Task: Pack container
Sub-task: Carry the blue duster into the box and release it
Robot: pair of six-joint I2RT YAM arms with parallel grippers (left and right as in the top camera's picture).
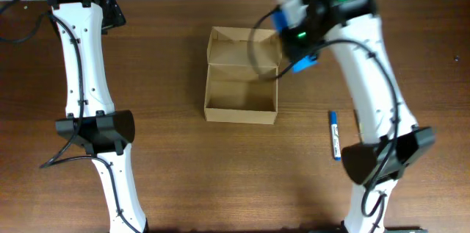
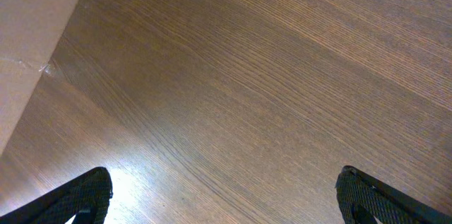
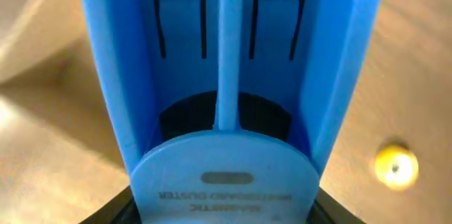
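Container [image 1: 241, 115]: mid-table [image 1: 169, 181], flap lid up, nothing visible inside.
Right claw [image 1: 294, 40]: grips blue duster [image 3: 226, 75] by the container's right rim.
Left claw [image 2: 226, 197]: spread wide, empty.
Marker [image 1: 335, 134]: on table, apart.
Progress: early; judged nothing packed yet.

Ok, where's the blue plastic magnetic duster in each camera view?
Overhead: blue plastic magnetic duster, right of centre near the top.
Left wrist: not in it.
Right wrist: fills the middle, close up.
Shared landmark: the plain brown cardboard box, just left of the duster overhead, behind its left side in the right wrist view.
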